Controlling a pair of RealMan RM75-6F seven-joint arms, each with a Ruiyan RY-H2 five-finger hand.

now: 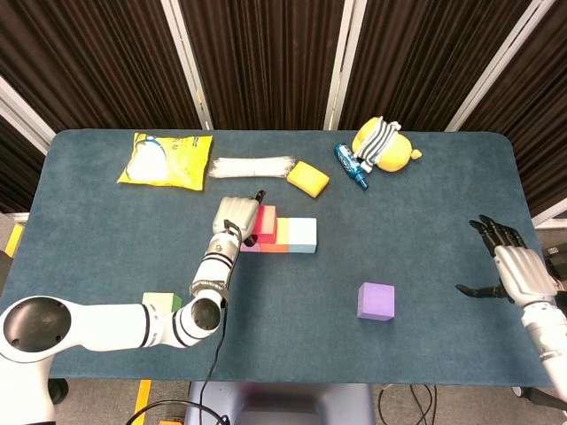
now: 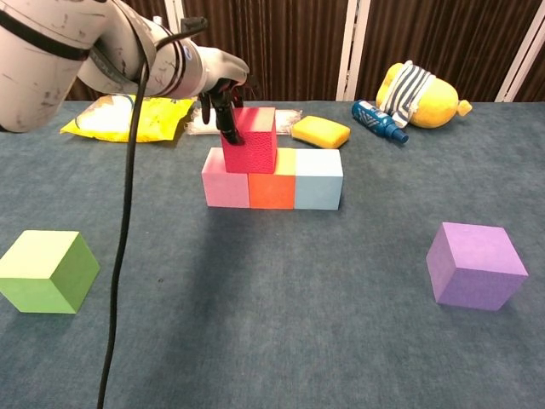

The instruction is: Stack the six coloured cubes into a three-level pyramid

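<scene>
A pink cube (image 2: 225,189), an orange cube (image 2: 272,191) with a yellowish top and a light blue cube (image 2: 318,179) stand in a touching row mid-table. A red cube (image 2: 249,139) sits on top, across the pink and orange ones. My left hand (image 2: 220,77) is opening to let go of the red cube at its left and back, with dark fingertips (image 2: 228,128) on its side. The same hand (image 1: 232,216) hides most of the pink cube from above. A green cube (image 2: 47,271) lies near left and a purple cube (image 2: 473,264) near right. My right hand (image 1: 514,266) hovers open at the table's right edge.
Along the far edge lie a yellow bag (image 1: 166,158), a white bundle (image 1: 252,166), a yellow sponge (image 1: 307,178), a blue bottle (image 1: 348,165) and a yellow plush toy (image 1: 384,145). My left forearm (image 1: 208,279) reaches over the table between the green cube and the row.
</scene>
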